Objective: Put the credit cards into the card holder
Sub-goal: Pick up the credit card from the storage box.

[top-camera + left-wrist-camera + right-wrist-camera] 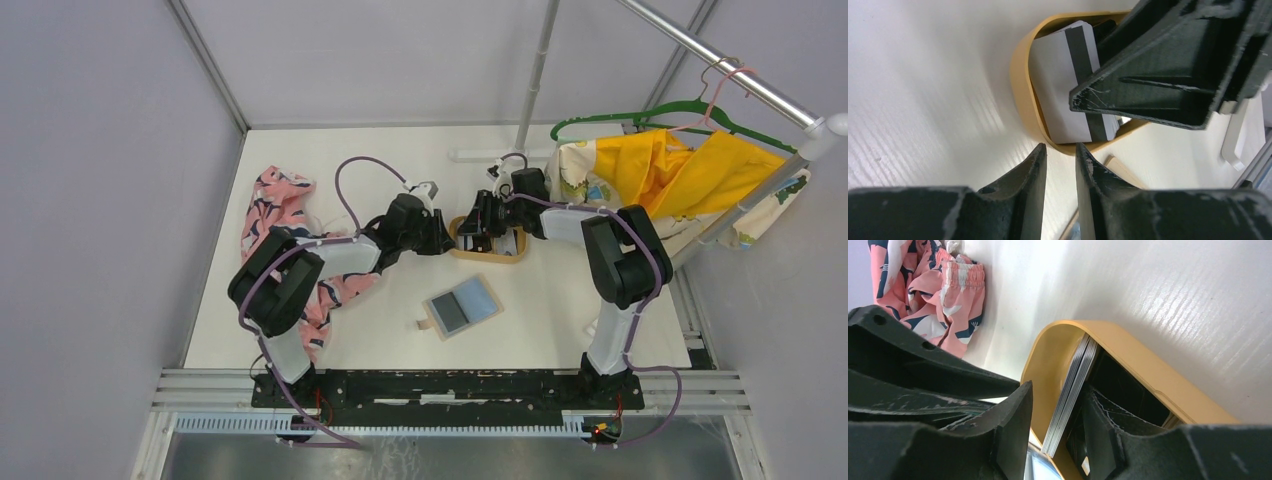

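Both arms fold at the elbow and stretch inward to the wooden tray (489, 257) in the upper middle of the top view. The right gripper (1058, 390) straddles the credit cards (1070, 390) standing on edge in the tray, jaws apart, with a sliver of gap on one side. The left gripper (1060, 150) hovers just outside the tray's rim, jaws a narrow slit apart, holding nothing. The card holder (462, 307) lies open at centre frame, below the tray.

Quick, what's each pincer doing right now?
Left pincer: slightly open, empty, at the rim of the tray.
Right pincer: open around the credit cards in the tray, not clamped.
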